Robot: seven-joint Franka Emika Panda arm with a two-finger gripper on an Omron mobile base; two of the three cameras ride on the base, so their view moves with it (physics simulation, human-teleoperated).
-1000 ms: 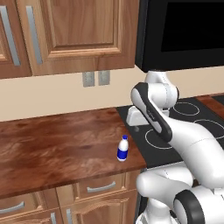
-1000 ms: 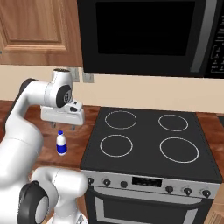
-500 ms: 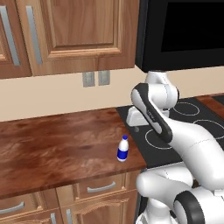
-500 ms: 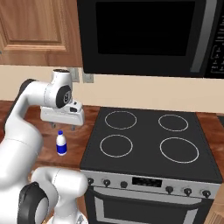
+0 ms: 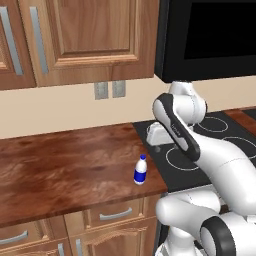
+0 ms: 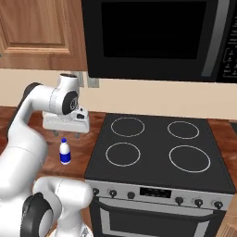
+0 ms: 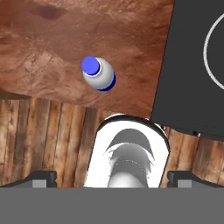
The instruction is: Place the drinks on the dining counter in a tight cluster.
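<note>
One of the drinks, a small white bottle (image 5: 141, 170) with a blue cap and label, stands upright near the front edge of a wood worktop (image 5: 65, 170), close to the stove. The bottle (image 6: 65, 152) sits just below and in front of my gripper (image 6: 66, 134), which hangs above the worktop, open and holding nothing. In the hand view the bottle (image 7: 99, 73) lies ahead of my gripper (image 7: 111, 177), its dark fingertips (image 7: 43, 177) spread wide apart. My gripper (image 5: 157, 146) hovers over the worktop, left of the stove. The dining counter is out of view.
A black stove (image 6: 157, 148) with four ring burners adjoins the worktop on the right. A black microwave (image 6: 152, 37) hangs above it. Wood upper cabinets (image 5: 80, 40) and a beige wall with outlets (image 5: 110, 90) back the worktop. Wood floor (image 7: 48, 131) lies below the front edge.
</note>
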